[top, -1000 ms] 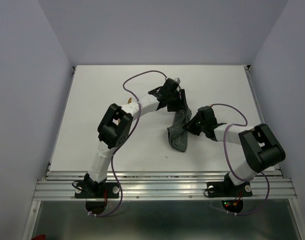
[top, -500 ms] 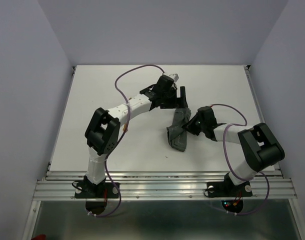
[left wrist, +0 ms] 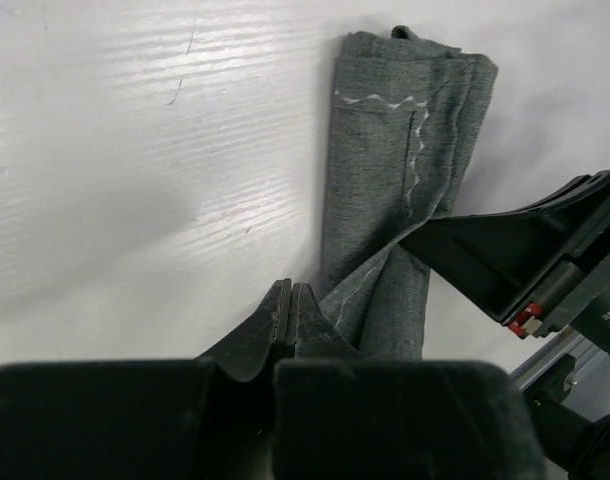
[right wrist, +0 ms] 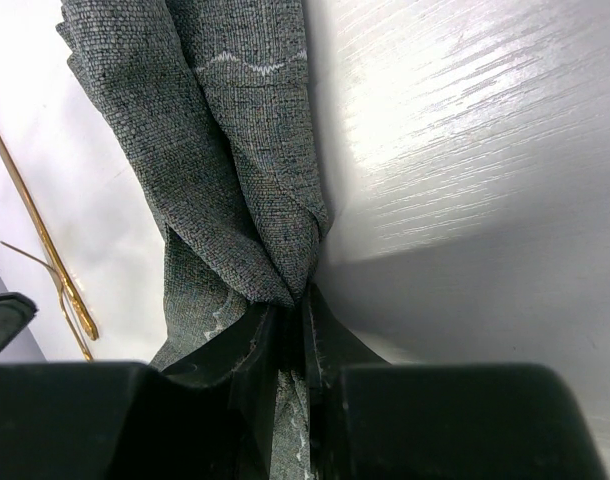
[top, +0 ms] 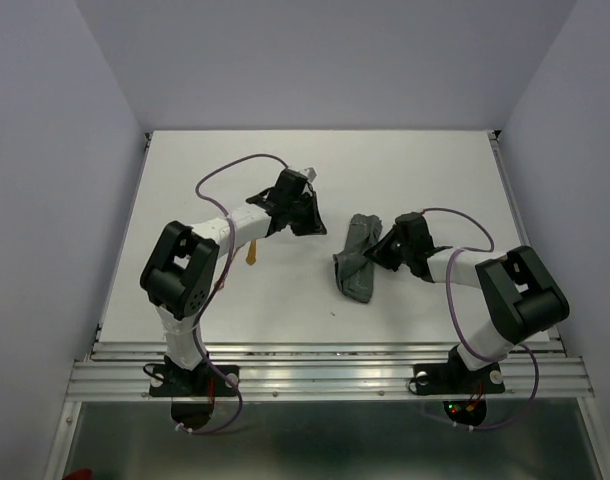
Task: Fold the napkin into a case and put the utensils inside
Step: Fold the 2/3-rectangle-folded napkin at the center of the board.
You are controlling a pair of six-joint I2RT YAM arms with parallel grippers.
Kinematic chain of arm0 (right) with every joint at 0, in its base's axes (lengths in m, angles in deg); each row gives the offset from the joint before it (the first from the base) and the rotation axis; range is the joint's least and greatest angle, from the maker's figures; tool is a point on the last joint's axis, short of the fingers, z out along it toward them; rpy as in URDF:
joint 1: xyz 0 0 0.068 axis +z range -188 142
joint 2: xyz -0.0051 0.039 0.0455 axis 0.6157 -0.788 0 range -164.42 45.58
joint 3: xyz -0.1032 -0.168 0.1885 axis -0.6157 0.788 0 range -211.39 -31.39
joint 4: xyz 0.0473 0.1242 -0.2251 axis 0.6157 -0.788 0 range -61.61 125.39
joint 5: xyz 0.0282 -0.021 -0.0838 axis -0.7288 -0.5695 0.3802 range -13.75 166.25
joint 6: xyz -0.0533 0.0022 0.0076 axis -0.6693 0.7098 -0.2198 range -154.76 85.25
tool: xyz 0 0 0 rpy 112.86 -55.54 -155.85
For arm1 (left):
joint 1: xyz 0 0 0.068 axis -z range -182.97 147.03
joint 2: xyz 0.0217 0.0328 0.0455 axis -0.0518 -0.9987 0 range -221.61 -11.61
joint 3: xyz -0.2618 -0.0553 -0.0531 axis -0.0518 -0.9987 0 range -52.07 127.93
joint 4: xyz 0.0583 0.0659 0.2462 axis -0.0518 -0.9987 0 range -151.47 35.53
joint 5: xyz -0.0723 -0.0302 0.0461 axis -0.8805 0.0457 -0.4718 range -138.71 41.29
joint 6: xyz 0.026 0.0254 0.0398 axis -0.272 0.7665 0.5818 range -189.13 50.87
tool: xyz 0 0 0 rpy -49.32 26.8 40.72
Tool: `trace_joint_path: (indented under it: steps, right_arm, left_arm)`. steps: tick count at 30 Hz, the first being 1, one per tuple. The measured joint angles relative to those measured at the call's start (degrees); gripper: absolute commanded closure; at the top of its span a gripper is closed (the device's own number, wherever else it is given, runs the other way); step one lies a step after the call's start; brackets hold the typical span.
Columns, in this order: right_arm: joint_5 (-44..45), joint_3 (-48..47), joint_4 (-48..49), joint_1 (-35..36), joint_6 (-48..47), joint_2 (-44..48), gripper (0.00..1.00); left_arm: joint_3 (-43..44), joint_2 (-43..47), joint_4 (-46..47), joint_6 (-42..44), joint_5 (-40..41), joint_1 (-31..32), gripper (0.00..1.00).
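The white surface (top: 425, 170) spreads beneath both my arms. On it lies the napkin (left wrist: 395, 180), folded into a long grey strip, and my right fingers (right wrist: 245, 345) pinch its twisted middle. My left fingers (left wrist: 270, 325) are clenched on nothing, near the strip's edge. The utensils (right wrist: 30, 205) lie beyond the cloth from my right fingers.

No readable text, label, brand, number or sign in any view. Pale zigzag stitch line on napkin (left wrist: 385, 150): no letters. Small pale marks on dark arm housing at right edge of left wrist view: too small to read.
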Motion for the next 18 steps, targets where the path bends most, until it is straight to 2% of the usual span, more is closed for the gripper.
trace_joint_path:
  steps: [7, 18]
  right_arm:
    - [0.0, 0.0, -0.02, 0.0, 0.11, 0.0, 0.83]
    - [0.04, 0.0, -0.09, 0.0, 0.44, 0.0, 0.82]
  left_arm:
    - [-6.95, 0.94, 3.69, -1.31, -1.25, -0.07, 1.0]
    - [-7.23, -1.92, 8.94, -2.45, -7.19, 1.73, 1.0]
